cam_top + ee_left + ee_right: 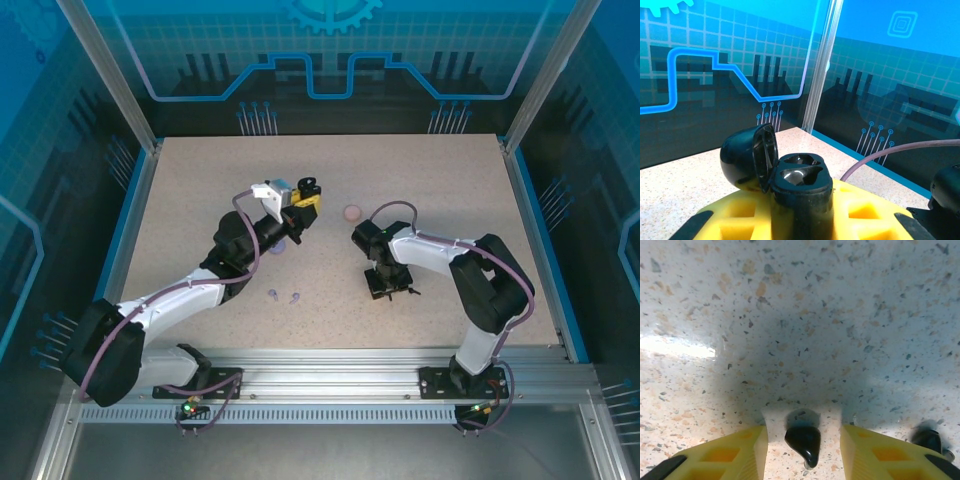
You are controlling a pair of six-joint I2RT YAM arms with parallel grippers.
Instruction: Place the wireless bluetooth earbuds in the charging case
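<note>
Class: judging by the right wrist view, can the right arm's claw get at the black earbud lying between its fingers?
Probably yes. The right claw sits low over the table, its fingers open on either side of the black earbud, with bare gaps and nothing in the way.

You've got the black charging case [801,200] clamped upright between your yellow fingers [842,192], lid [747,157] flipped open to the left, both wells showing. Speckled table [680,185] behind it, purple cable [900,150] looping on the right.
</note>
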